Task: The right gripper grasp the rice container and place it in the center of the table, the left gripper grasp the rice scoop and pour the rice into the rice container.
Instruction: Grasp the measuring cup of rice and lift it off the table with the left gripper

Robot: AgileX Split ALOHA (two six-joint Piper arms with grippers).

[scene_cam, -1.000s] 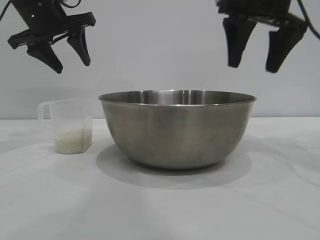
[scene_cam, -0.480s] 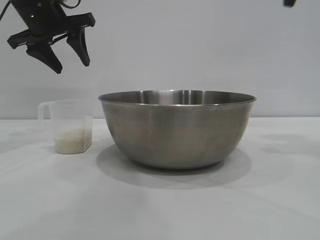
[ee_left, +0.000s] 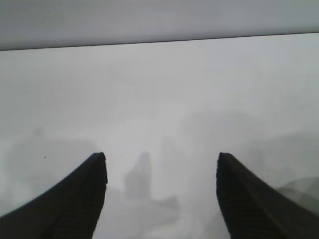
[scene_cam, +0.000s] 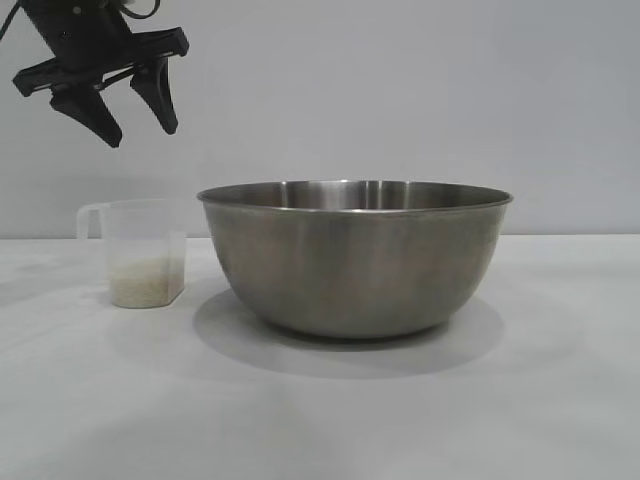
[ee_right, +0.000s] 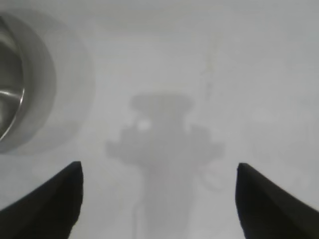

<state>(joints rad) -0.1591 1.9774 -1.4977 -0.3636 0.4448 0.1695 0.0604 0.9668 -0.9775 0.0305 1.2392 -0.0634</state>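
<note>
Steel rice container (scene_cam: pixel 355 258) sits mid-table (scene_cam: pixel 320 420); the clear rice scoop (scene_cam: pixel 143 252) stands just left of it, rice (scene_cam: pixel 147 281) in its bottom. My left gripper (scene_cam: pixel 130 108) hangs above the scoop, jaws wide apart, empty. My right gripper (ee_right: pixel 159 199) is spread wide over bare table beside the container, probably well above it.

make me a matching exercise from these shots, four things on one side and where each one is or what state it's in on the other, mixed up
Things:
1. rice container
2. rice scoop
3. rice
4. left gripper

Places or states:
A. hangs open above the scoop, holding nothing
B. pale layer at the bottom of the clear cup
C. stands in the middle of the table
D. upright on the table beside the steel bowl, on the left arm's side

Pairs: 1-C, 2-D, 3-B, 4-A
</note>
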